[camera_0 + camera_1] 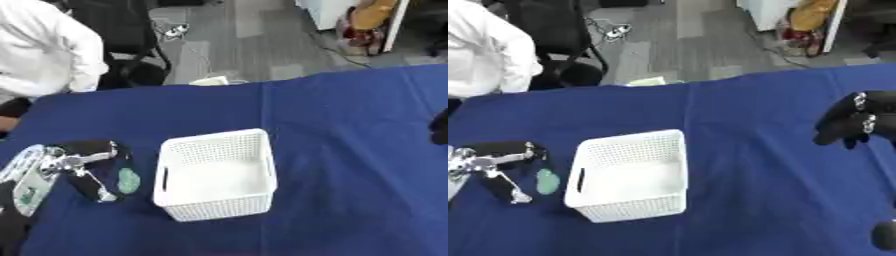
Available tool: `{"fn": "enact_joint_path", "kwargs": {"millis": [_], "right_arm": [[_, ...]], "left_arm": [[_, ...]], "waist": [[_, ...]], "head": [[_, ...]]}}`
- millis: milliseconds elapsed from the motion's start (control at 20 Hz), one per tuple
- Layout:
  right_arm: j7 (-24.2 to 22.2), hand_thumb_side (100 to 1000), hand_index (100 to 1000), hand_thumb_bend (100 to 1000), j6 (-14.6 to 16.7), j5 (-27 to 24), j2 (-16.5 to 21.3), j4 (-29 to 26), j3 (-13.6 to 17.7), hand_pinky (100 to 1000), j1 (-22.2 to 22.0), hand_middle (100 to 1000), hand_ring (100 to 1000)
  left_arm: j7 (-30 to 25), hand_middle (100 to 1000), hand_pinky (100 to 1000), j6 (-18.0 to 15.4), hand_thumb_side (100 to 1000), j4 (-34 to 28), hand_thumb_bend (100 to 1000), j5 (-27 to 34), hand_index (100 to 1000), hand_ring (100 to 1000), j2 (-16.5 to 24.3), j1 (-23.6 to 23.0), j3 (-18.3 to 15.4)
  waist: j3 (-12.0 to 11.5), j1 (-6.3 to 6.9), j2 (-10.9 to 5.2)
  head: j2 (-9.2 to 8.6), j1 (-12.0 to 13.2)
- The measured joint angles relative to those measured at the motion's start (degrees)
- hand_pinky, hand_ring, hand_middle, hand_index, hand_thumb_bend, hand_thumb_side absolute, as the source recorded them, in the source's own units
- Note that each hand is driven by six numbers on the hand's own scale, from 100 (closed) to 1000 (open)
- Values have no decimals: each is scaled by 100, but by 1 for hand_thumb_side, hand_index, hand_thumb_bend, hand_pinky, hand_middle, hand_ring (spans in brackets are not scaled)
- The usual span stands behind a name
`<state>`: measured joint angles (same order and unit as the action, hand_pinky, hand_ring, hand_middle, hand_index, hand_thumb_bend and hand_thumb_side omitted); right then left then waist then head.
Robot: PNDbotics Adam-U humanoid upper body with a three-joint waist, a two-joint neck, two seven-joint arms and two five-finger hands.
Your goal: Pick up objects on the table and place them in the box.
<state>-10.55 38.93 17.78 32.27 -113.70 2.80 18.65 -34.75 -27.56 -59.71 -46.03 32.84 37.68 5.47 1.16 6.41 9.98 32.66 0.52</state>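
A white lattice box (219, 175) stands on the blue table, with nothing seen inside it. Just left of it lies a small pale green object (548, 182). My left hand (496, 161) lies low at the table's left, fingers and thumb spread just left of the green object; I cannot tell whether they touch it. My right hand (850, 122) hovers over the table's right side, far from the box, fingers hanging relaxed and holding nothing.
The blue cloth (350, 150) covers the whole table. A dark round shape (885, 235) shows at the lower right corner. A person in white (39, 50) sits at the far left edge beside a black chair. A pale item (210, 80) sits at the far table edge.
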Motion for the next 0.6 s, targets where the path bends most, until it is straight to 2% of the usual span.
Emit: {"fn": "enact_joint_path", "kwargs": {"millis": [200, 400, 600], "right_arm": [[-10, 1000, 594, 718, -9, 0, 0, 0, 0, 100, 0, 514, 247], [-11, 1000, 594, 717, -9, 0, 0, 0, 0, 100, 0, 511, 247], [-11, 1000, 594, 718, -9, 0, 0, 0, 0, 100, 0, 510, 247]], "left_arm": [[-3, 734, 100, 4, 204, 34, 908, 10, 771, 402, 0, 21, 0], [2, 689, 100, 4, 184, 36, 840, 57, 718, 371, 0, 42, 0], [33, 654, 100, 0, 168, 37, 812, 105, 687, 354, 0, 42, 0]], "waist": [[1, 0, 0], [3, 0, 0], [8, 0, 0]], "head": [[0, 0], [0, 0], [0, 0]]}}
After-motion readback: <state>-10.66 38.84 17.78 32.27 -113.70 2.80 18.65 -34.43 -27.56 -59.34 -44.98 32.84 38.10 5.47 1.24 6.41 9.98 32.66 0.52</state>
